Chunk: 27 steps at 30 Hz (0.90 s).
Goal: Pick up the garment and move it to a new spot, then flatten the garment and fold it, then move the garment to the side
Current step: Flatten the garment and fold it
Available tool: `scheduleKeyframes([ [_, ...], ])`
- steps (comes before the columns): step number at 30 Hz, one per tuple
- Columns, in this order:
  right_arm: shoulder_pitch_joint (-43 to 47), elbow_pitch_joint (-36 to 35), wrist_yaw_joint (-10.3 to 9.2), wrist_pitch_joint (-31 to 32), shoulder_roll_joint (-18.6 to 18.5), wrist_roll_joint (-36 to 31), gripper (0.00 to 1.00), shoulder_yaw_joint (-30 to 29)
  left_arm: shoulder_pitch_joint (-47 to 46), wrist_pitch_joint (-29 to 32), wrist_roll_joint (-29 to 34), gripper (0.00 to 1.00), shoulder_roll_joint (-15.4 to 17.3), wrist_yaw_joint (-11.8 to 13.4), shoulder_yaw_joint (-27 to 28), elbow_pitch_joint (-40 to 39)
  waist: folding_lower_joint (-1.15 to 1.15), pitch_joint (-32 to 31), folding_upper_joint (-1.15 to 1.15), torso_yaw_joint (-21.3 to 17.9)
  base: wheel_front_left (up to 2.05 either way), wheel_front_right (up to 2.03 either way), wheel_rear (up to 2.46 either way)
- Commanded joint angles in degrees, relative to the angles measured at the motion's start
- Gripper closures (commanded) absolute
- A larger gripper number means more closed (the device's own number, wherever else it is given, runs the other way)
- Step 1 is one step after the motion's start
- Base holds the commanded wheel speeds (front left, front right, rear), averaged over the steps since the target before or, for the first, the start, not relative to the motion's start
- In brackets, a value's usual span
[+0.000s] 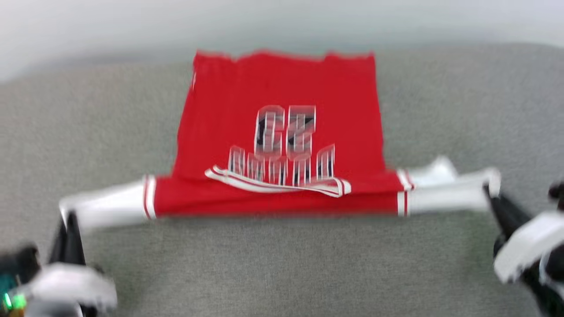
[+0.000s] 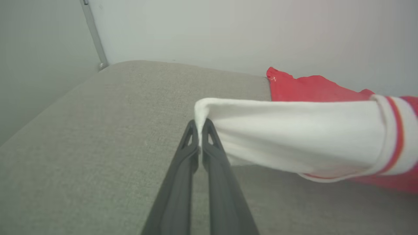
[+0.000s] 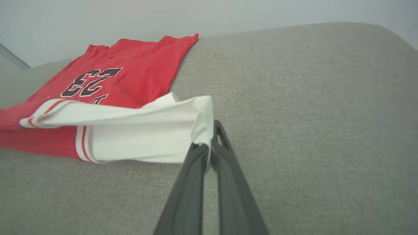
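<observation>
**Head view: both sleeve ends pinched, shirt strung left to right**

The garment (image 1: pixel 282 110) lies on the grey cushion (image 1: pixel 282 268), its body flat in the middle and reaching toward the far edge by the wall (image 1: pixel 132 26). The left gripper (image 1: pixel 66 219) is closed on the tip of the left sleeve (image 1: pixel 105 204), and the right gripper (image 1: pixel 490 190) is closed on the tip of the right sleeve (image 1: pixel 445 196). Each wrist view shows white cloth nipped between fingers with no gap.

This looks like the flatten-and-fold step. The sleeve line is pulled taut and seems raised a little off the cushion, with a red band doubled along the near edge. Next, I judge, both arms must travel together at even tension, either carrying that near edge toward the far hem for a fold or laying it down smooth. Uneven pull would skew the body.

The collar points near and the hem far, so the "23" print (image 1: pixel 286 130) reads upside down from the robot. The body runs near to far, while the longest span, cuff to cuff, runs left to right. The head view is blurred, so fine creases cannot be judged.
</observation>
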Motion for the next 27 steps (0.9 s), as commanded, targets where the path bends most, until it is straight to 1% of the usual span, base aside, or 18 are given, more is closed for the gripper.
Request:
scheduleKeyframes([
  [1,2.84,-0.25,-0.12,0.28,0.78,-0.09,1.00,-1.39,3.34,0.05,-0.40,1.00,-0.54,1.26,0.63,-0.71,0.02,-3.20,0.00,-0.25,0.00,0.00,0.00],
  [3,6.88,-0.74,-0.12,0.72,1.81,-1.40,1.00,-2.69,8.50,0.26,-0.63,1.00,-1.12,2.75,0.83,-1.81,0.02,-4.95,0.00,-0.41,0.00,0.00,0.00],
  [5,10.62,-1.17,-0.12,1.23,4.00,-1.05,1.00,-3.49,13.15,1.10,-0.94,1.00,-2.06,3.49,0.02,-2.74,0.02,-6.44,0.00,-0.45,0.00,0.00,0.00],
  [9,16.90,-1.76,-0.10,1.99,7.32,-1.43,1.00,-4.43,18.21,1.41,-1.64,1.00,-3.82,3.37,-1.55,-2.95,0.02,-7.45,0.00,0.09,0.00,0.00,0.00],
  [13,20.98,-1.71,-0.10,2.44,9.55,-1.72,1.00,-4.45,19.95,0.95,-1.79,1.00,-5.27,3.33,-2.45,-2.82,0.02,-7.72,0.00,0.41,0.00,0.00,0.00],
  [14,21.83,-1.49,-0.10,2.51,9.63,-2.29,0.93,-4.66,19.99,0.87,-1.69,1.00,-5.51,3.29,-2.80,-2.81,0.02,-7.71,0.00,0.54,0.00,0.00,0.00],
  [15,22.58,-1.27,-0.10,2.74,10.16,-2.17,0.71,-4.89,19.94,0.81,-1.49,1.00,-5.63,3.33,-3.09,-2.80,0.02,-7.66,0.00,0.74,0.00,0.00,0.00],
  [16,22.95,-1.24,-0.10,2.68,10.78,-1.94,0.17,-5.14,19.79,0.78,-1.38,1.00,-5.70,3.39,-3.29,-2.87,0.02,-7.61,0.00,0.88,0.00,0.00,0.00],
  [17,23.24,-1.43,-0.10,2.68,10.93,-2.12,0.00,-5.40,19.64,0.70,-1.37,1.00,-5.85,3.48,-3.50,-2.94,0.02,-7.48,0.00,1.04,0.00,0.00,0.00],
  [20,22.24,-2.97,-0.08,2.85,11.04,-1.95,0.00,-5.93,19.02,0.61,-0.75,1.00,-6.02,3.55,-4.05,-3.59,0.02,-6.76,0.00,1.48,0.00,0.00,0.00],
  [23,18.92,-4.63,-0.07,3.13,9.65,-2.52,0.00,-7.51,18.36,0.65,-0.23,1.00,-5.58,3.67,-4.42,-4.60,0.02,-5.73,0.00,2.17,0.00,0.00,0.00],
  [25,15.04,-4.98,-0.07,3.49,8.80,-2.73,0.00,-9.03,17.33,0.62,0.37,1.00,-5.30,3.60,-4.80,-5.65,0.02,-4.34,0.00,2.84,0.00,0.00,0.00],
  [27,9.57,-3.72,-0.08,4.32,7.55,-3.34,0.00,-10.63,16.31,0.64,0.83,1.00,-5.16,3.64,-5.25,-6.93,0.02,-2.54,0.00,3.69,0.00,0.00,0.00],
])
